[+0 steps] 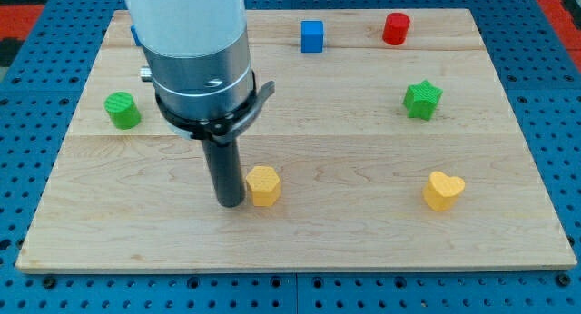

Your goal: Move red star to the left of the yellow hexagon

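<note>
The yellow hexagon [262,185] lies on the wooden board [363,250], left of centre and near the view's bottom. My tip [230,204] stands right beside the hexagon's left side, touching it or nearly so. No red star shows in this view. The arm's wide body hides part of the board at the view's upper left. The only red block that shows is a red cylinder [396,29] at the view's top right.
A blue cube [312,36] sits at the top centre. A green cylinder [121,110] is at the left, a green star [422,99] at the right, and a yellow heart [443,191] at the lower right. A blue block edge [134,34] peeks out behind the arm.
</note>
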Motion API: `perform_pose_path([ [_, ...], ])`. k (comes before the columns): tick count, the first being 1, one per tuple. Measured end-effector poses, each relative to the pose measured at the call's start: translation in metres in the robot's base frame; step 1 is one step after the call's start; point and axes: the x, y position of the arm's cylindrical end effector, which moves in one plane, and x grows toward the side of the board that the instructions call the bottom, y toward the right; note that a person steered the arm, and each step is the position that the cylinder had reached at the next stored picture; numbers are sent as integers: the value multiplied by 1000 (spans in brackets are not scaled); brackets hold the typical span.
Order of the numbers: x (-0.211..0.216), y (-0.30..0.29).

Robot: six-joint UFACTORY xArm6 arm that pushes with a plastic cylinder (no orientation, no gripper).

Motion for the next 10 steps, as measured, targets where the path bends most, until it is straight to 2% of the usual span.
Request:
perform_pose_path([
  [1, -67, 5],
  [2, -149, 72],
  [4, -235, 52],
  [5, -227, -5],
  [6, -187, -21],
  [8, -152, -27],
  [9, -101, -56],
  [10, -68, -56],
])
